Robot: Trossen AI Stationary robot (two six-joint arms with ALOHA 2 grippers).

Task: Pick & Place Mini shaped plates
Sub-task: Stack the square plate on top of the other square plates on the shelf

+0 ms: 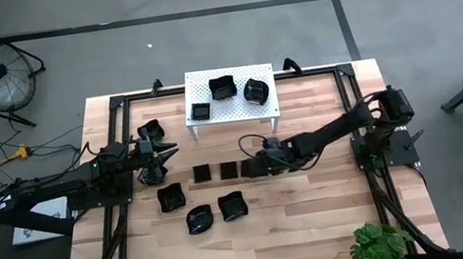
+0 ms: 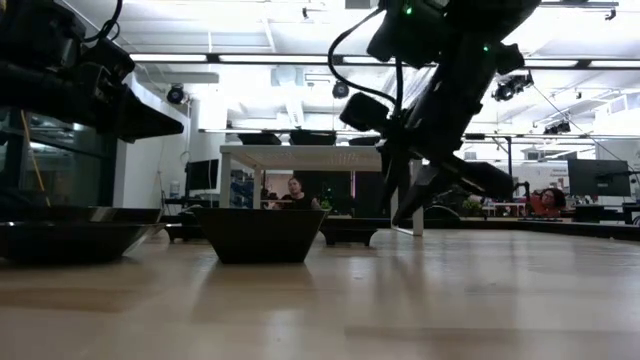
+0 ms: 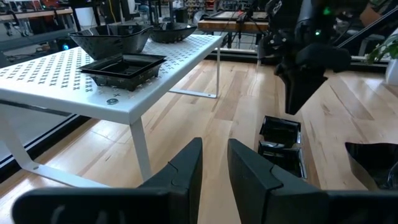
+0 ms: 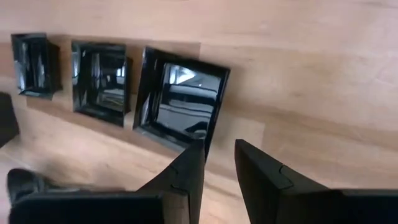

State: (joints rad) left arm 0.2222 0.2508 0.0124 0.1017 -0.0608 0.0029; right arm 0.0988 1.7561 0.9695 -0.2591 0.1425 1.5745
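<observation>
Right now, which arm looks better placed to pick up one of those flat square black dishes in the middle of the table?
Probably the right: its hand hangs over a square dish. The left hand sits farther off.

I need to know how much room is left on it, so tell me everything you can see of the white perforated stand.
The white perforated stand is a flat rectangular top, seemingly painted metal, punched with rows of small cross-shaped holes, raised on thin white bent legs. It stands level on the wooden table's far side, centred between the arms. Three glossy black mini plates rest on it: a flat square one and two deeper wavy-rimmed ones. Neither hand touches it.
</observation>
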